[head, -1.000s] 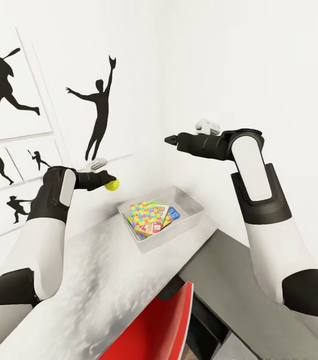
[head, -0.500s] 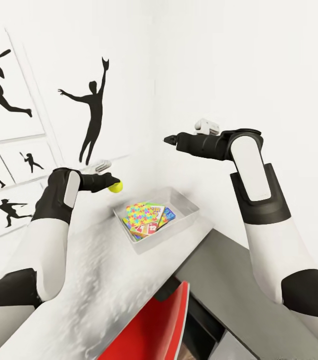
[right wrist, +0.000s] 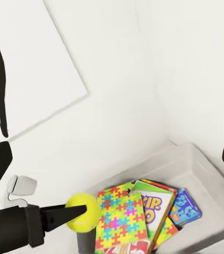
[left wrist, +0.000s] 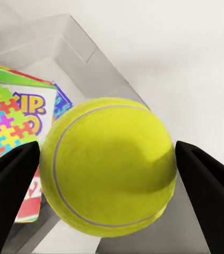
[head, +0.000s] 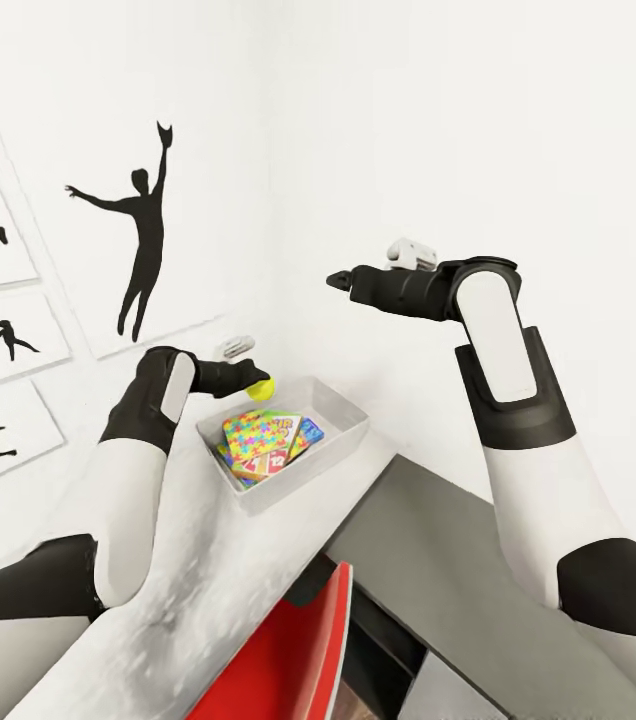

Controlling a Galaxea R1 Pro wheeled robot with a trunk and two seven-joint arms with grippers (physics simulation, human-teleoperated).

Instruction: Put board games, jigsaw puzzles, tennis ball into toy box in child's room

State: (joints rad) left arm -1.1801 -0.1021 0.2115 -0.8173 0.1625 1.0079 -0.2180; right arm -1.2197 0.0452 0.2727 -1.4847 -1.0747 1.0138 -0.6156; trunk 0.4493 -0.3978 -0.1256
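My left gripper is shut on the yellow tennis ball, holding it just over the far-left rim of the grey toy box on the white table. In the left wrist view the ball sits between both black fingers, with the box's wall below it. Inside the box lie a colourful jigsaw puzzle and board games, stacked flat. My right gripper hangs open high above the box, nothing between its fingers. From there the ball shows beside the puzzle.
A red chair back stands at the table's front edge. A grey desk surface adjoins the white table on the right. White walls with black athlete silhouettes close in behind and to the left.
The camera has turned, shifting the whole picture left. My left arm has carried the ball rightward, from beside the box to over its rim. The right arm has kept its pose.
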